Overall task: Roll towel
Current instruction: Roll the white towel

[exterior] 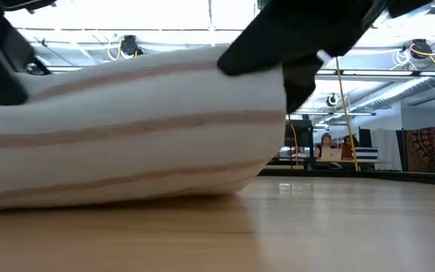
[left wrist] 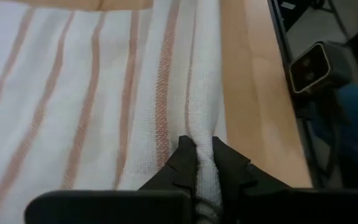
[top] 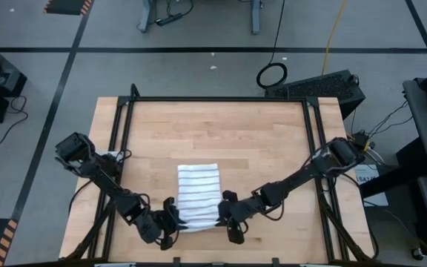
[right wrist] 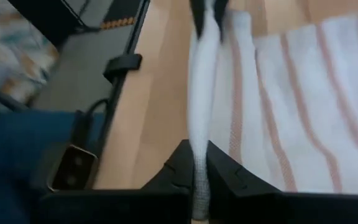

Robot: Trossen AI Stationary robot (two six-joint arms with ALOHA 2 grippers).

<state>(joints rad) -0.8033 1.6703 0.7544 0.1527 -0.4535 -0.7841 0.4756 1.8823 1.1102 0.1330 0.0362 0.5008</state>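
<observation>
Dark fingers [left wrist: 185,167] of the left tool [left wrist: 204,169] fill the near part of the left wrist view, pressed together on a raised fold of the towel [left wrist: 92,93]. The right wrist view shows the same on the other side: the right tool [right wrist: 201,163] pinches the same white hem, which runs as a taut ridge from it toward the other tool.

From above, the towel [top: 198,195] lies near the middle of the table's [top: 228,133] near edge, a folded rectangle with its dark stripes running left to right across the table. The left tool [top: 170,219] sits at the towel's near-left corner and the right tool [top: 221,215] at its near-right corner, both touching the cloth. Each arm is about equally close to its own corner.

What the coming move turns on is this: the pinched hem is parallel to the table's near edge, and the rest of the towel stretches away from both tools toward the far edge. The roll's axis should therefore lie left to right along the hem, with the turning carried toward the far edge over the flat cloth.

In the low view the lifted hem [exterior: 127,128] already bulges up off the table, which suggests the first turn is only beginning. A likely risk is one corner leading the other, so the roll comes out slanted.
</observation>
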